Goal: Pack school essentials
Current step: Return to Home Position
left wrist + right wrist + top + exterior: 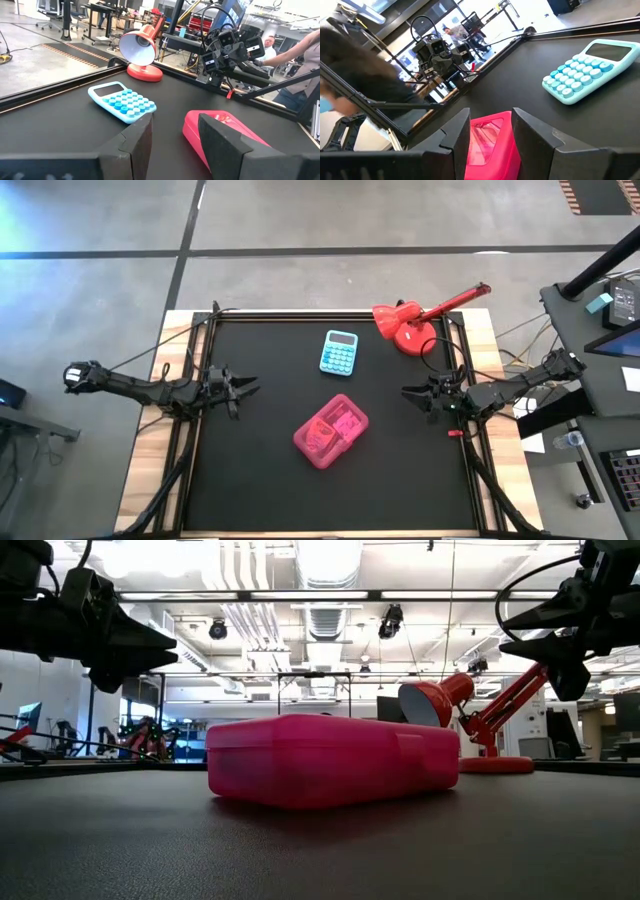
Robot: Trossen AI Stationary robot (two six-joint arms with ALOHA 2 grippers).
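1 light-blue calculator [340,351] on the black table [250,470], 1 red desk lamp [408,330] near it at a corner

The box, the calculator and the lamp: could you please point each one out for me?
box [331,430]: high view, middle of its lid.
calculator [339,355]: high view, on its keypad.
lamp [396,315]: high view, on its shade.

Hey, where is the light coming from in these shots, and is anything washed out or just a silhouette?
Low view: ceiling lights glare white overhead, so the left gripper and right gripper, both open, show as dark silhouettes, while the closed pink plastic box is well lit. High view: even light, no hard shadows on the black table top.
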